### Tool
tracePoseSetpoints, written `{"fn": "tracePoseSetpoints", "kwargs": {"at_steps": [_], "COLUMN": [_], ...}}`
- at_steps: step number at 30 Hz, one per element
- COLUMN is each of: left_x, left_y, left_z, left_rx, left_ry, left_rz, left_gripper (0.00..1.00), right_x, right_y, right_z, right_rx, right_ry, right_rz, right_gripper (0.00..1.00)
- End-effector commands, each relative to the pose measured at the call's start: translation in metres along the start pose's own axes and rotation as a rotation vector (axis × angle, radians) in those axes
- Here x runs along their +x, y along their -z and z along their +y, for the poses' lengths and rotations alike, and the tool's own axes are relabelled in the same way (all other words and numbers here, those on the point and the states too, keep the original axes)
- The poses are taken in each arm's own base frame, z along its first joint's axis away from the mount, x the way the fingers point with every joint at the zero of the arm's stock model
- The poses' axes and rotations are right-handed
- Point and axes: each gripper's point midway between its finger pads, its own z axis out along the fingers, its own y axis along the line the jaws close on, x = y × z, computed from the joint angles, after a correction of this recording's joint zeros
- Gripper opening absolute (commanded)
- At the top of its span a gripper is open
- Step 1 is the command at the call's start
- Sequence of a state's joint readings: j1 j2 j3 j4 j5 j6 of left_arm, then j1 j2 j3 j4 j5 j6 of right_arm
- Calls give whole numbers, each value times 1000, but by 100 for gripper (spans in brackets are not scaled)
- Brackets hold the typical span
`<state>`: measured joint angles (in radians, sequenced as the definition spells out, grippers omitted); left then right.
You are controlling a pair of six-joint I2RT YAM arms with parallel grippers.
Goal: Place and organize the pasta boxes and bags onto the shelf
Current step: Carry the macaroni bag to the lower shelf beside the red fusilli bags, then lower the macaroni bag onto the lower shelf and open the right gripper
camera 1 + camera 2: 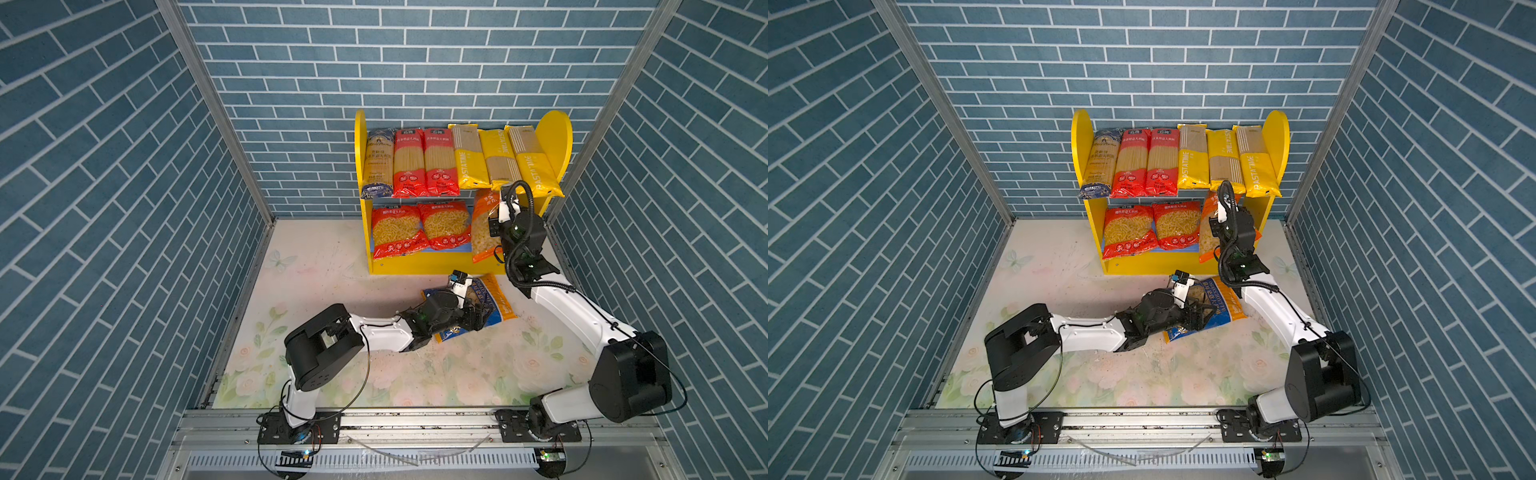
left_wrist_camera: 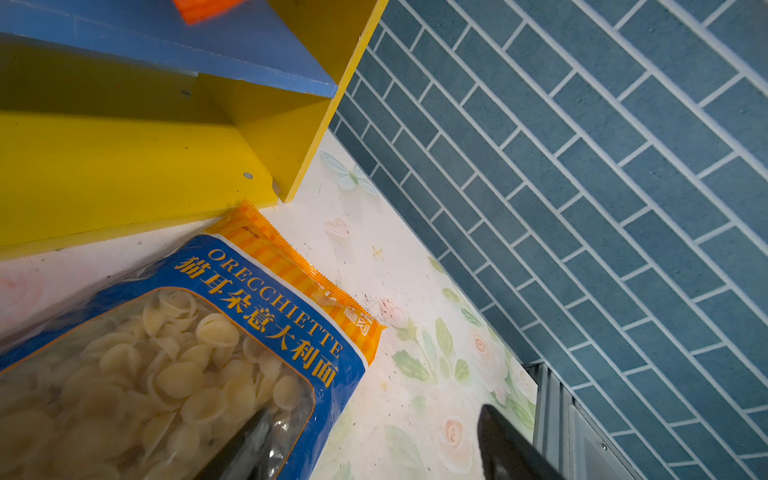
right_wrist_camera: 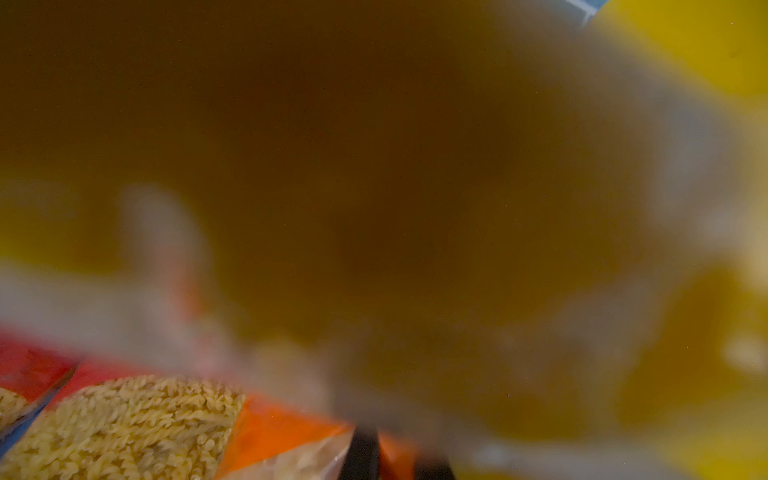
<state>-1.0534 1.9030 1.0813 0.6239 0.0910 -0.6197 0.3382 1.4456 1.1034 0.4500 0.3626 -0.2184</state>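
Right gripper is pinching orange bag, best seated upright on shelf; left gripper is gaping over blue bag.

Six spaghetti packs; four bags — one shelf

You look into a small booth. Blue brick walls with thin white lines stand at the back and on both sides. Shiny metal posts run up the two back corners. The counter is pale, with soft pink roses and a light blue butterfly printed on it. A metal rail runs along its front edge.
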Motion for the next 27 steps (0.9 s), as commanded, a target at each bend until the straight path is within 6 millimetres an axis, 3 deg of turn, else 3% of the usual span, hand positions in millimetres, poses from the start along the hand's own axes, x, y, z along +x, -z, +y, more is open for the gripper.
{"fn": "tracePoseSetpoints", "kwargs": {"at_steps": [1, 5, 12, 20, 27], "left_x": [0, 2, 0, 1, 1], "left_y": [1, 2, 2, 1, 1], "left_z": [4, 4, 4, 3, 4], "left_rx": [-9, -10, -6, -1, -2], "left_ry": [-8, -9, -7, -11, -12], "left_rz": [0, 7, 6, 11, 10], "left_gripper": [78, 78, 78, 78, 78], "right_x": [31, 82, 131, 124, 118], "right_y": [-10, -16, 0, 19, 48], "right_z": [-14, -20, -44, -47, -56], "right_rx": [34, 87, 241, 228, 233], "right_ry": [-99, -72, 7, -54, -127], "right_rz": [32, 182, 373, 405, 465], "right_gripper": [0, 1, 33, 46, 57]}}
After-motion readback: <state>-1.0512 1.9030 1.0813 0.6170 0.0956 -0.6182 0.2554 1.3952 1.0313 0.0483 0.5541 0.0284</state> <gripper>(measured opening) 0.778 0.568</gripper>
